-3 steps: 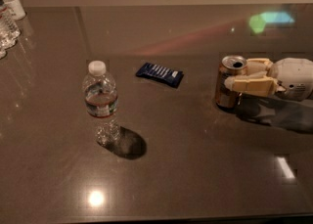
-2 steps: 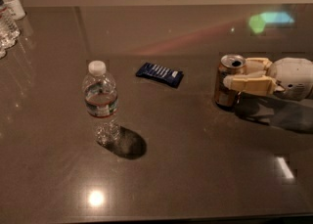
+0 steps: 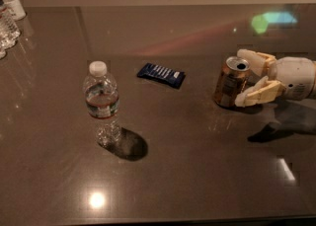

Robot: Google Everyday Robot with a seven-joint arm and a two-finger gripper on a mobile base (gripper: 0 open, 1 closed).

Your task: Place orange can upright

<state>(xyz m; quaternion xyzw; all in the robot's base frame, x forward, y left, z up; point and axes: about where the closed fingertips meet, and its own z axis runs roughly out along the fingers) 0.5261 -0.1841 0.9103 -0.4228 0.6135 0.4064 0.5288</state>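
The orange can (image 3: 230, 84) stands upright on the dark table (image 3: 197, 170) at the right, its silver top with the open hole facing up. My gripper (image 3: 241, 78) reaches in from the right edge. Its two cream fingers (image 3: 254, 94) are spread, one behind the can and one in front of it. They flank the can's right side without clamping it. The gripper is open.
A clear water bottle with a white cap (image 3: 102, 104) stands left of centre. A flat dark-blue snack wrapper (image 3: 161, 74) lies between the bottle and the can. More water bottles (image 3: 7, 18) stand at the far left corner.
The fingers have spread apart from the can and let it go. The can stands on the table at almost the same spot.
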